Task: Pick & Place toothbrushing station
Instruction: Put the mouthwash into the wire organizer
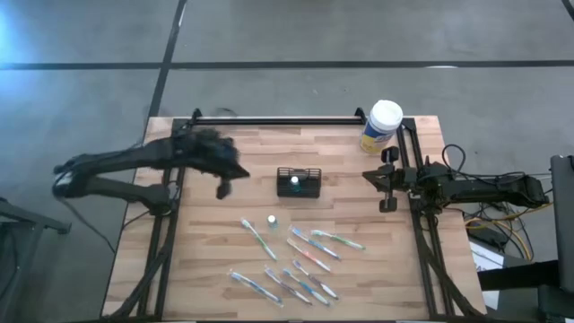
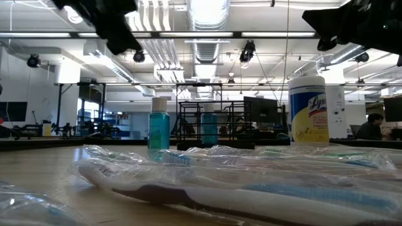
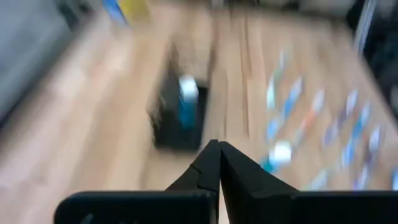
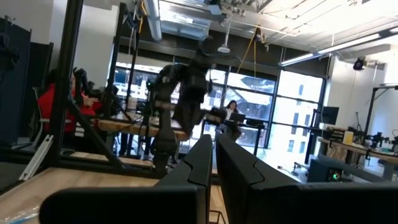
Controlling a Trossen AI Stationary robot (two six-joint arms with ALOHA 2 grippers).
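Note:
The toothbrushing station, a small black wire-mesh caddy point(image 1: 299, 182), stands on the table's middle with a teal bottle point(image 1: 293, 185) in it; it also shows in the low view point(image 2: 201, 122) and the left wrist view point(image 3: 177, 112). My left gripper point(image 1: 223, 188) hangs above the table, left of the caddy, fingers shut and empty point(image 3: 217, 163). My right gripper point(image 1: 386, 179) waits at the table's right side, shut point(image 4: 213, 155).
Several wrapped toothbrushes point(image 1: 296, 260) lie on the near half of the table. A second small teal bottle point(image 1: 272, 220) stands near them. A white-lidded yellow-labelled canister point(image 1: 382, 126) stands at the far right. A black frame rail point(image 1: 278, 119) runs along the far edge.

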